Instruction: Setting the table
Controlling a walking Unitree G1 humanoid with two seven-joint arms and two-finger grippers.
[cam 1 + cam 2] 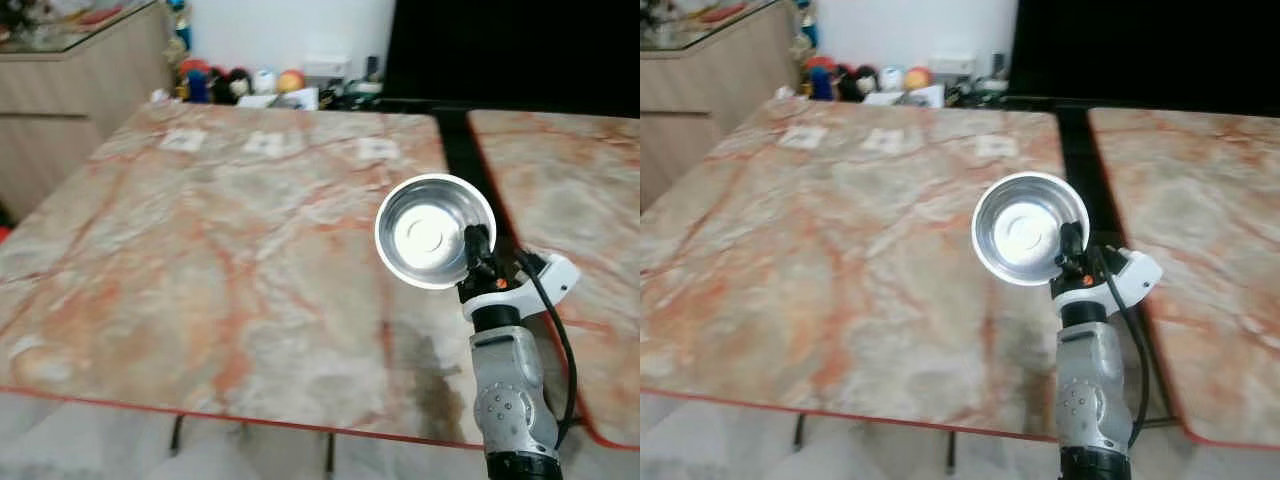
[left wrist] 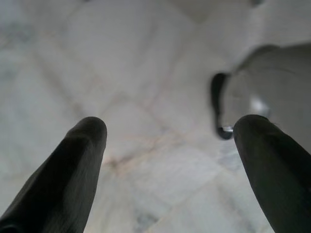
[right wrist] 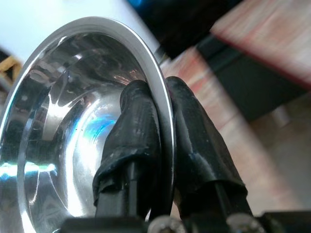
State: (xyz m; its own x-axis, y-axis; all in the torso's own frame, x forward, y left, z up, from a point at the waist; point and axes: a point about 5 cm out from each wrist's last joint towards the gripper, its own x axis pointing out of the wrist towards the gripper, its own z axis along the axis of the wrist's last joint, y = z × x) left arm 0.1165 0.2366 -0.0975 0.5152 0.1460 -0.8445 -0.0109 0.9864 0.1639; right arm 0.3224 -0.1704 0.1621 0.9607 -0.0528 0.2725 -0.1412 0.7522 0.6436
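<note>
- right gripper (image 1: 478, 243) jaws pinching steel bowl (image 1: 428, 232) rim over marble desk (image 1: 200, 260)
- bowl looks light, rigid, slick; rim pinch may swivel
- left gripper (image 2: 167, 141) jaws spread, idle

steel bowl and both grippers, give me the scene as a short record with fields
held item: steel bowl, empty, shiny inside
right gripper: shut on the bowl's rim, one finger inside, one outside
bowl position: above the marble table, near its right edge; not touching the top
left gripper: open, hanging over a pale tiled floor
neighbouring surface: second marble table to the right, across a dark gap
background: wooden cabinet, colourful clutter by the wall
</note>
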